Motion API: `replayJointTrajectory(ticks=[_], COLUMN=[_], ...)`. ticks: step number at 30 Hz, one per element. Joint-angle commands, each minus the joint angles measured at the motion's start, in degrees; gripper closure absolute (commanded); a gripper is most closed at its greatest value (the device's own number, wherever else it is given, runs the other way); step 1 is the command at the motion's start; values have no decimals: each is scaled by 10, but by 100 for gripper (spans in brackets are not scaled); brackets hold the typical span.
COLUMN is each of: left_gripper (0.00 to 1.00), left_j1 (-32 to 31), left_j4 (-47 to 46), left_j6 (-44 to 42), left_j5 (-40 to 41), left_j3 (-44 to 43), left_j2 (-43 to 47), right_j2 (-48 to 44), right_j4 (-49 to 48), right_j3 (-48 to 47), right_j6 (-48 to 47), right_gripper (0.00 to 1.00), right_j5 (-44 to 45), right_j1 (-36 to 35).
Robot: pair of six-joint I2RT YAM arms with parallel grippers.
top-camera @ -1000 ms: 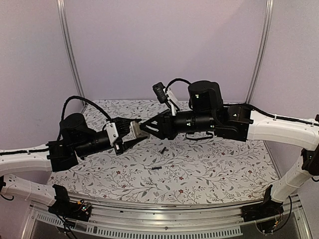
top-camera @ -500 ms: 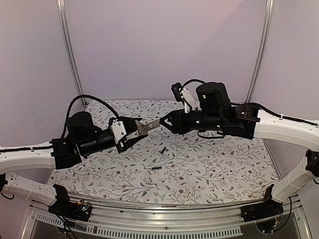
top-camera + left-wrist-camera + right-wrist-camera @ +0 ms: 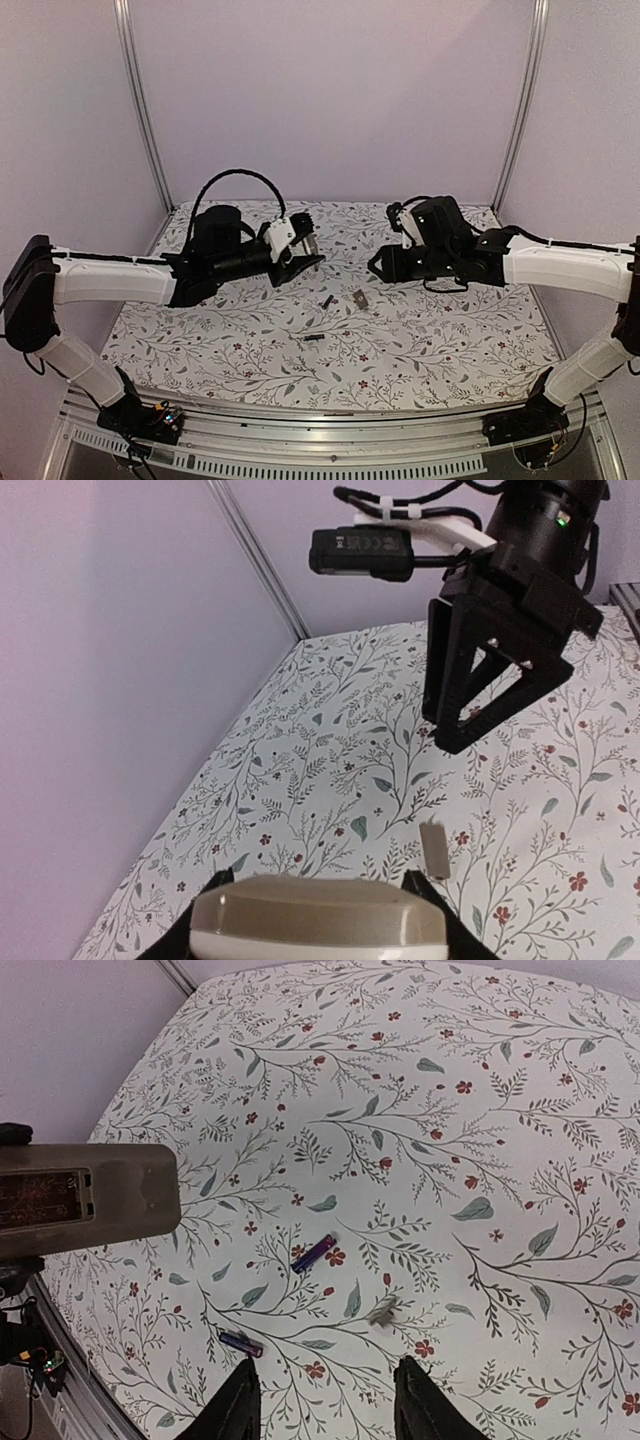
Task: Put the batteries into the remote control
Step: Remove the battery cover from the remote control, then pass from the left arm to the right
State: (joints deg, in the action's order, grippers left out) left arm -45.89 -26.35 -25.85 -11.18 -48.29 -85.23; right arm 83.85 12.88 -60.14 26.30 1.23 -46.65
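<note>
Floral tabletop (image 3: 430,340) below, left pincer (image 3: 303,256) grips remote control (image 3: 90,1200) pointing at the right pincer (image 3: 325,1385), which gapes empty.

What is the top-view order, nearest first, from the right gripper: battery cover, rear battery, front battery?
1. battery cover, just below the right gripper.
2. rear battery, left of the cover.
3. front battery, nearest the arm bases.
</note>
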Motion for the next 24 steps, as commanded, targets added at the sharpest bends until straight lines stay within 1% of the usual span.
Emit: replayJointTrajectory(ticks=[1,5,7,12,15,18,21,22,23,24], left_gripper=[100,100,100,100,100,100,100,100,100,100], left_j1=[13,13,13,13,12,9,3,0,-5,-8], left_j4=[-71,-86,-84,-65,-59,-54,-47,-40,-32,-24], left_j6=[64,92,96,101,109,119,129,132,133,134], left_j5=[-32,-22,-14,-8,-8,-7,-9,-14,-23,-34], left_j3=[-5,-5,-2,12,26,44,65,71,76,81], left_j2=[-28,-26,-14,30,69,105,145,159,172,188], right_j2=[-30,-33,-28,-9,-2,12,39,42,37,24], right_j4=[-11,-6,12,61,64,72,81,69,57,24], right_j3=[49,85,87,77,63,38,7,-1,-3,1], right_j6=[8,3,-3,-2,-8,-34,-64,-80,-112,-146], right_gripper=[55,52,48,41,40,39,39,42,46,45], right_j5=[-6,-5,4,50,43,45,4,-32,-67,-79], right_j1=[19,42,43,51,80,110,134,132,122,95])
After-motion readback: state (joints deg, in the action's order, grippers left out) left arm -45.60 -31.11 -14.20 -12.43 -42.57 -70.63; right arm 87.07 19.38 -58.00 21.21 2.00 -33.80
